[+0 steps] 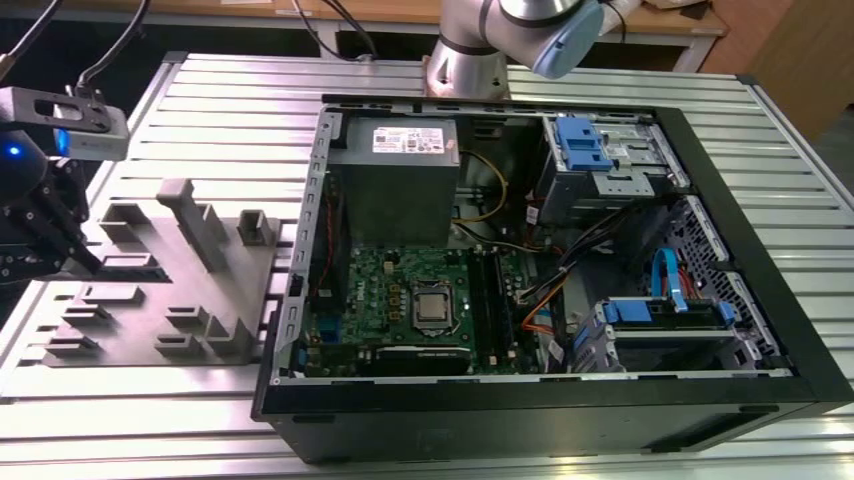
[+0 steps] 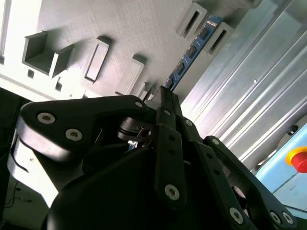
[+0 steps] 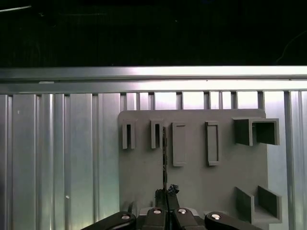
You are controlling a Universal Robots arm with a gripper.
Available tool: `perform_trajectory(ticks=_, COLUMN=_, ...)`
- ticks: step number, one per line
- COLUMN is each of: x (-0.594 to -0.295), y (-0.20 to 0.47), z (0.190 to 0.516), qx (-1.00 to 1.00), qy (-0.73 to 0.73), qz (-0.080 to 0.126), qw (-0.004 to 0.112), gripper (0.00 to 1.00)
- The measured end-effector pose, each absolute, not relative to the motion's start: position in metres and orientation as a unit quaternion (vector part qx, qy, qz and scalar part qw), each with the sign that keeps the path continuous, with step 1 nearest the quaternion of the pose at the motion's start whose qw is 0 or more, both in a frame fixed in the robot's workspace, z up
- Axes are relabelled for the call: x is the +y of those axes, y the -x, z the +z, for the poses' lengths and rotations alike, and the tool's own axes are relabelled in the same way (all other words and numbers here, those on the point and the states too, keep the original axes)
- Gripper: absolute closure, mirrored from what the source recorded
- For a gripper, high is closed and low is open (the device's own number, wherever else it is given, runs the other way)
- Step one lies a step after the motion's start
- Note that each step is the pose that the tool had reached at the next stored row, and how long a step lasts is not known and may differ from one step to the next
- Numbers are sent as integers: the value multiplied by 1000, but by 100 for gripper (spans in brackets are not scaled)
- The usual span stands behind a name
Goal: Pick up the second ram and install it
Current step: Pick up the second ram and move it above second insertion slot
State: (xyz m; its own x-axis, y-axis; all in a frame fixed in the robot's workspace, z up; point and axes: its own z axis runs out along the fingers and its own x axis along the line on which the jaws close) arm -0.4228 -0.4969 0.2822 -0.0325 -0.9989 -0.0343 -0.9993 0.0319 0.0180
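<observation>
The memory stick (image 2: 192,51), blue in the second wrist view, is clamped by one end between the fingers (image 2: 169,136) and reaches out over the grey slotted holder (image 2: 124,33), its far end near two of the slot blocks; whether it touches them I cannot tell. In the exterior view the holder lies on the ribbed metal desk (image 1: 200,90), at the exterior view's left of the open computer case (image 1: 534,420)

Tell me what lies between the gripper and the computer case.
In the exterior view, the grey slotted holder tray lies between the gripper and the open computer case.
</observation>
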Motion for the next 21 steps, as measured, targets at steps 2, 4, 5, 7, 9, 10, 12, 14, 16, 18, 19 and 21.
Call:
perform_trajectory(ticks=2, x=-497, y=423, z=284, qx=719, qy=695, qz=19, qw=7, gripper=92)
perform_trajectory(ticks=4, x=-497, y=423, z=286, qx=719, qy=694, qz=19, qw=7, gripper=92)
perform_trajectory(ticks=5, x=-497, y=423, z=287, qx=719, qy=694, qz=19, qw=7, gripper=92)
perform_trajectory(ticks=7, x=-497, y=423, z=286, qx=720, qy=694, qz=19, qw=7, gripper=92)
perform_trajectory(ticks=9, x=-497, y=423, z=286, qx=720, qy=694, qz=19, qw=7, gripper=92)
perform_trajectory(ticks=10, x=-497, y=423, z=287, qx=720, qy=694, qz=19, qw=7, gripper=92)
perform_trajectory(ticks=12, x=-497, y=423, z=287, qx=720, qy=694, qz=19, qw=7, gripper=92)
perform_trajectory(ticks=14, x=-497, y=423, z=288, qx=720, qy=694, qz=19, qw=7, gripper=92)
perform_trajectory(ticks=16, x=-497, y=423, z=291, qx=720, qy=694, qz=19, qw=7, gripper=92)
perform_trajectory(ticks=18, x=-497, y=423, z=295, qx=720, qy=694, qz=19, qw=7, gripper=92)
perform_trajectory(ticks=19, x=-497, y=423, z=296, qx=720, qy=694, qz=19, qw=7, gripper=92)
perform_trajectory(ticks=21, x=-497, y=423, z=300, qx=720, qy=694, qz=19, qw=7, gripper=92)
